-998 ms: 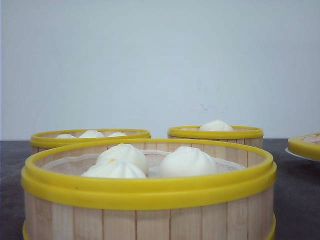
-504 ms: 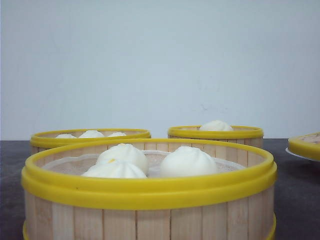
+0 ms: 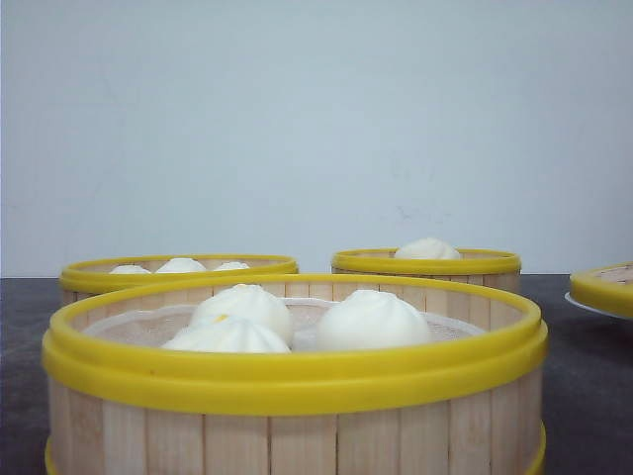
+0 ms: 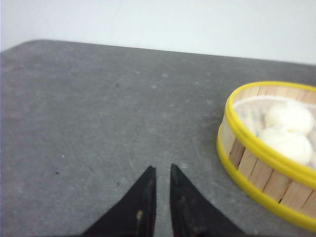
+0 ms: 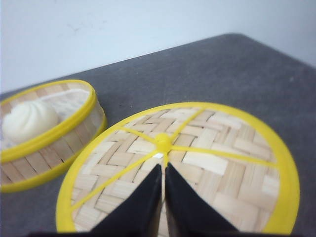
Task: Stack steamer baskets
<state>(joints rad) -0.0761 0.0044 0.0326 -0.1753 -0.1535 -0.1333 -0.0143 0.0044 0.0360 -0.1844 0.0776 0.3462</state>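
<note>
Three steamer baskets hold white buns in the front view: a near one [image 3: 297, 426], one at the back left [image 3: 178, 275] and one at the back right [image 3: 425, 264]. No gripper shows in that view. My left gripper [image 4: 161, 168] hovers over bare grey table, its fingers nearly together with nothing between them, and a basket with buns [image 4: 256, 173] stands off to its side. My right gripper [image 5: 163, 167] is shut and empty just above a woven lid [image 5: 222, 163] with a yellow rim and centre knob [image 5: 163, 142]. A basket with one bun [image 5: 54, 143] stands beside that lid.
The yellow-rimmed lid [image 3: 605, 287] rests on a white plate [image 3: 584, 305] at the right edge of the front view. A pale wall rises behind the dark grey table [image 4: 89, 108]. The table's far edge runs close behind the baskets.
</note>
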